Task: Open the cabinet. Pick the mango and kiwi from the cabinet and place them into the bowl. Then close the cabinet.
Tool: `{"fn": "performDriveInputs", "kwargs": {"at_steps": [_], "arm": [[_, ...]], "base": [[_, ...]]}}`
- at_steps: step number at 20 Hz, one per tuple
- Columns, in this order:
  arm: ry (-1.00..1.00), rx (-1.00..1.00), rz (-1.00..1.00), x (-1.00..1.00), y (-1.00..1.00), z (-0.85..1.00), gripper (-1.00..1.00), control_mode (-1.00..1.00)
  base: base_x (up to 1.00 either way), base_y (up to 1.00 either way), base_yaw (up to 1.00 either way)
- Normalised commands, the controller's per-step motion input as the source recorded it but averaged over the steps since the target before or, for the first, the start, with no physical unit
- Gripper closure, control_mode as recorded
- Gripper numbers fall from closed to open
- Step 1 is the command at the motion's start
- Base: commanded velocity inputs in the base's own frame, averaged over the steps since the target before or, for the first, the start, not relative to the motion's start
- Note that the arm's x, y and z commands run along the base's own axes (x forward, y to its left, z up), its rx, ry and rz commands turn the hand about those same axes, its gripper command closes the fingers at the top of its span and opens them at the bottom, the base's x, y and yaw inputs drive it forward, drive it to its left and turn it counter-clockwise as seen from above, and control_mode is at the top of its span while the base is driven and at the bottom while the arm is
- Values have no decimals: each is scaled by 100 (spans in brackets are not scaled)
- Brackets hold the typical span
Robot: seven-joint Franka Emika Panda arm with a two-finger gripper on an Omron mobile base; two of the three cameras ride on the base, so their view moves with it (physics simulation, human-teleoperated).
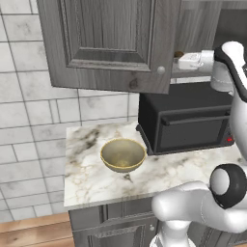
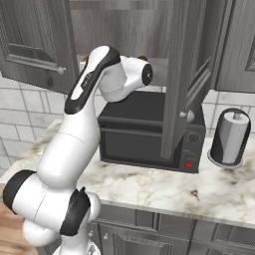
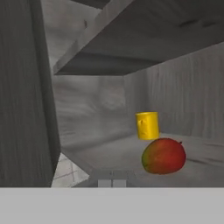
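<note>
The cabinet (image 1: 106, 43) stands open, its left door swung out toward me and its right door (image 2: 185, 64) edge-on. My gripper (image 1: 182, 61) reaches into the opening at the lower shelf's level. In the hand view the gripper (image 3: 112, 179) is shut and holds nothing. The mango (image 3: 164, 156), red fading to yellow-green, lies on the cabinet floor (image 3: 105, 153) just ahead and to the right of the tips. A small brown bit (image 1: 178, 54) shows beside the hand; I cannot tell whether it is the kiwi. The tan-gold bowl (image 1: 123, 154) sits below on the marble counter (image 1: 87, 178).
A yellow cylinder (image 3: 147, 125) stands behind the mango. A black toaster oven (image 1: 188, 123) sits under the cabinet, right of the bowl. A paper towel roll (image 2: 230, 137) stands on the counter at the right. A shelf board (image 3: 144, 39) hangs over the hand.
</note>
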Motion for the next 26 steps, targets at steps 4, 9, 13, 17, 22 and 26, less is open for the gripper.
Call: {"fn": "performDriveInputs", "kwargs": {"at_steps": [4,9,13,17,22,26], "arm": [[0,-2,21,10,11,-8,100,-100],[0,-6,20,5,35,-4,100,-100],[0,-6,17,4,35,0,100,-100],[0,-5,18,1,30,0,100,-100],[-1,-8,20,-54,47,0,100,-100],[-6,-11,19,-94,75,0,100,-100]], "base": [[0,0,0],[0,0,0],[0,0,0],[0,0,0],[0,0,0],[0,0,0]]}}
